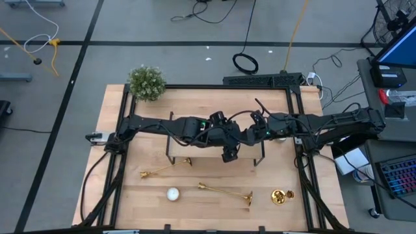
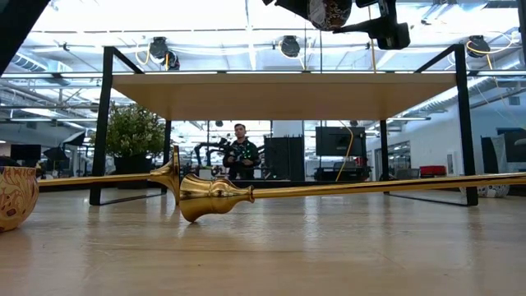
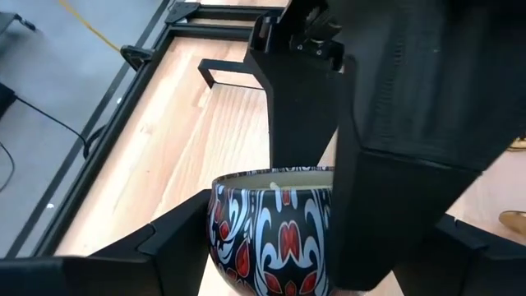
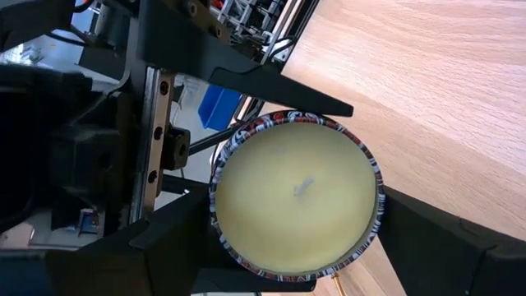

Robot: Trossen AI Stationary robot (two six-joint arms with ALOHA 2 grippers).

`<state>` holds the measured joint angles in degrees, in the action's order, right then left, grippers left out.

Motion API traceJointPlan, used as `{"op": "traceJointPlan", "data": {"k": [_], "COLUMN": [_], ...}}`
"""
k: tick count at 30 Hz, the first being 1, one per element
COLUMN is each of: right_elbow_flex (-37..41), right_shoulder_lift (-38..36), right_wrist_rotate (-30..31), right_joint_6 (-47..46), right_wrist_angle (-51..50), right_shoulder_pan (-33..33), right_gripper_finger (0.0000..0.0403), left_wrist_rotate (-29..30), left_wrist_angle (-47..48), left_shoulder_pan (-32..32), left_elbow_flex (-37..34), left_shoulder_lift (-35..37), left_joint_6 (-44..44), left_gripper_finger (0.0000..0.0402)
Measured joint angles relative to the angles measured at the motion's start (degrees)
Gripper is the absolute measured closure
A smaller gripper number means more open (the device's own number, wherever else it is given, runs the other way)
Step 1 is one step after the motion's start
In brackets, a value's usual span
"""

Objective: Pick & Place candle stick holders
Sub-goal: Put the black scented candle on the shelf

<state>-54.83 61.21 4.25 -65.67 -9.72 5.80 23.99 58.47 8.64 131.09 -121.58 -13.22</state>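
Observation:
A dark blue bowl candle with a red and white pattern and yellowish wax [image 4: 296,197] is held in the air above the wooden shelf [image 2: 279,94]. My left gripper [image 1: 229,153] and my right gripper [image 1: 255,133] meet there, both shut on it. It also shows in the low view [image 2: 329,12]. Two gold candlestick holders lie on their sides on the table in front of the shelf, one at the left [image 1: 166,169] and one in the middle [image 1: 226,192]. A third gold piece [image 1: 281,196] sits at the near right. My left gripper has one finger [image 3: 177,238] against the bowl's patterned side wall [image 3: 220,226]. The right arm's gripper hides its other finger. In the right wrist view its fingers [image 4: 275,90] lie on opposite sides of the rim. The bowl is tipped, clear of the shelf. My right gripper pinches the bowl between its two fingers [image 4: 177,234], at opposite sides of the rim [image 4: 376,210]. The fingers come from the right, nearer level than down, set crosswise to the left gripper's fingers. The bowl is tipped with the wax facing my right gripper, lifted clear.
A small round white candle [image 1: 172,194] sits near the front edge between the lying holders. A potted plant [image 1: 146,82] stands at the far left corner. The black frame rails [image 1: 296,123] run along the table's sides. A person [image 2: 240,156] stands in the room behind.

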Motion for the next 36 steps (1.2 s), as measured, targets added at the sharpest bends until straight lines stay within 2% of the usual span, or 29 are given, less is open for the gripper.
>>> {"op": "traceJointPlan", "data": {"k": [10,19,24,36], "right_elbow_flex": [0.00,0.00,0.00,0.00], "right_shoulder_lift": [-0.06,-2.57,-5.22,-7.62], "right_wrist_rotate": [0.10,0.15,0.19,3.46], "right_joint_6": [0.22,0.60,1.89,2.50], "right_wrist_angle": [0.79,0.84,1.74,2.06], "right_shoulder_pan": [-0.01,-0.02,-0.01,2.39], "right_gripper_finger": [0.0048,0.0046,0.0046,0.0046], "left_wrist_rotate": [-1.11,-0.76,4.19,21.93], "left_wrist_angle": [3.84,6.09,6.99,12.40], "left_shoulder_pan": [0.11,0.14,0.61,4.02], "left_elbow_flex": [-0.01,-0.07,-0.12,-0.09], "left_shoulder_lift": [0.00,0.12,1.32,6.96], "left_joint_6": [-3.18,-10.44,-14.25,-22.65], "left_gripper_finger": [0.0102,0.0102,0.0102,0.0102]}}
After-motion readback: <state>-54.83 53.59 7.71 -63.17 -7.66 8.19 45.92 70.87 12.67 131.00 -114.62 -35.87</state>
